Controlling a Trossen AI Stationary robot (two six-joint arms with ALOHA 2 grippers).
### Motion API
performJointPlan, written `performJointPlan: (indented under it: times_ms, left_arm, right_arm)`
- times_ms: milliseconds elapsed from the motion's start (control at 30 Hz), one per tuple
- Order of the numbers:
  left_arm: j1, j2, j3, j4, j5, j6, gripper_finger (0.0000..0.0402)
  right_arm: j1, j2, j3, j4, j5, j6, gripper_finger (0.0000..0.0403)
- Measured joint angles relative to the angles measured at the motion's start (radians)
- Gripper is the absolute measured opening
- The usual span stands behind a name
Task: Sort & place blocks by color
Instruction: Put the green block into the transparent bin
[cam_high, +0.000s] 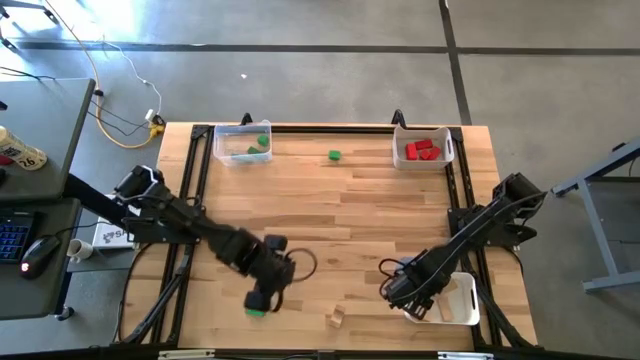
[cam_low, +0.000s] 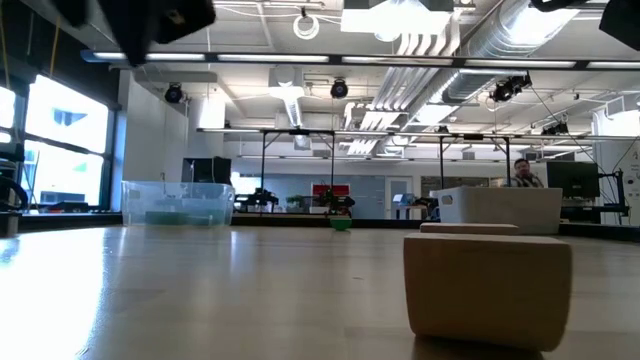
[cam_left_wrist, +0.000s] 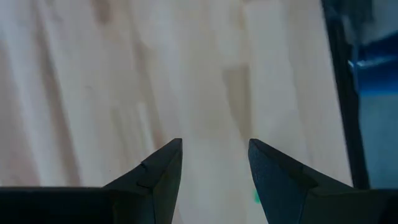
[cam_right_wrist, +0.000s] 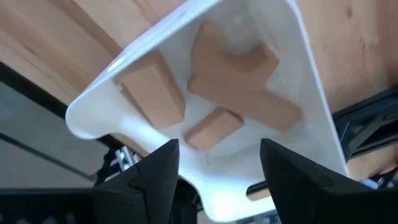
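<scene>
Over the bin (cam_high: 462, 305) at the table's (cam_high: 350, 220) near right corner, the right gripper (cam_right_wrist: 217, 165) hangs with its arm stretched down from the right edge, fingers spread and holding nothing; several plain wood blocks (cam_right_wrist: 233, 81) lie in the bin right beneath it. Near the front edge, left of middle, the left gripper (cam_high: 260, 298) points down at the tabletop, its arm reaching diagonally in from the left edge, fingers apart with only bare wood between them. A green block (cam_high: 256, 312) shows just under that gripper, partly hidden by it, but they do not touch. One plain block (cam_high: 336, 318) sits near the front edge between the grippers. Another green block (cam_high: 334, 155) lies alone near the far edge, between the far-left bin (cam_high: 242, 143) holding green blocks (cam_high: 258, 145) and the far-right bin (cam_high: 424, 149) holding red blocks (cam_high: 422, 150).
</scene>
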Motion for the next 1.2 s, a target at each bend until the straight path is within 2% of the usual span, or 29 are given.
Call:
performJointPlan:
  times_ms: [400, 800, 1067, 1200]
  left_arm:
    - [-0.225, 0.0, -0.066, 0.014, -0.026, -0.102, 0.017]
    - [-0.284, 0.002, -0.179, 0.14, -0.053, -0.237, 0.017]
    - [-0.28, 0.008, -0.202, 0.185, -0.084, -0.192, 0.017]
    - [-0.275, 0.037, -0.203, 0.219, -0.062, -0.169, 0.017]
  right_arm:
    - [0.0, 0.0, 0.0, 0.0, 0.05, -0.044, 0.0211]
    - [0.0, -0.001, 0.038, -0.027, 0.059, -0.023, 0.021]
    - [-0.001, -0.001, 0.207, -0.144, 0.211, -0.025, 0.021]
    - [-0.002, -0.002, 0.296, -0.19, 0.296, -0.025, 0.021]
